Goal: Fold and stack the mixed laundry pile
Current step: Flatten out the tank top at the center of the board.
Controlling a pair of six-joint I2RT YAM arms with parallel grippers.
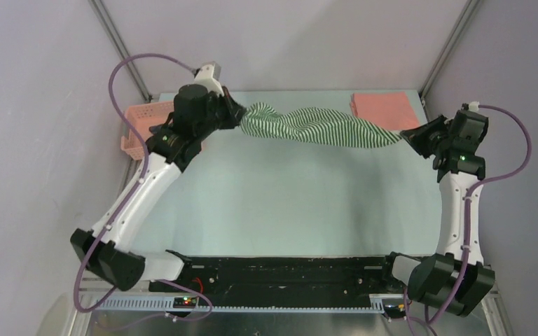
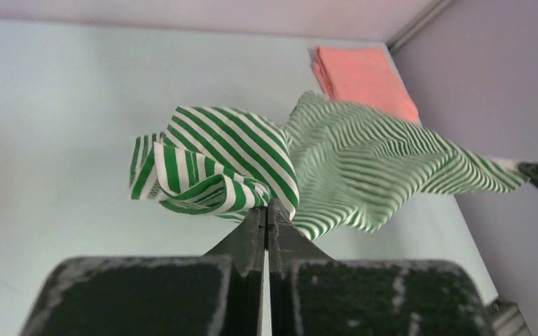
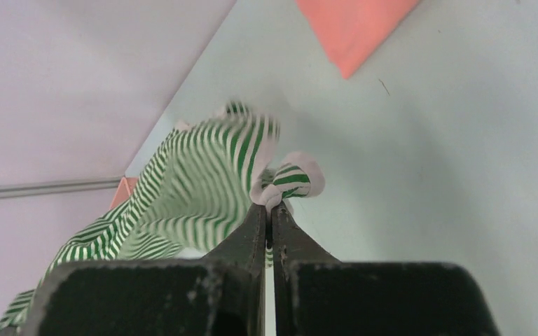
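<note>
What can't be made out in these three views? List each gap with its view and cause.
Top view: the left arm covers most of the pink basket; its contents are mostly unseen.
Right wrist view: the top edge cuts off the folded salmon shirt.
Right wrist view: the striped garment is blurred at its far folds.

We see the cloth (image 1: pixel 319 128) strung across the far half of the surface (image 1: pixel 287 210), held above it between the two grippers. The left gripper (image 1: pixel 242 117) is at the cloth's left end and the right gripper (image 1: pixel 402 135) at its right end, each with its jaws closed on a bunched end. The folded shirt (image 1: pixel 385 108) lies on the surface in the far right corner, just behind the cloth's right end. The basket (image 1: pixel 140 122) sits at the far left corner, left of the left gripper, partly hidden by that arm.
</note>
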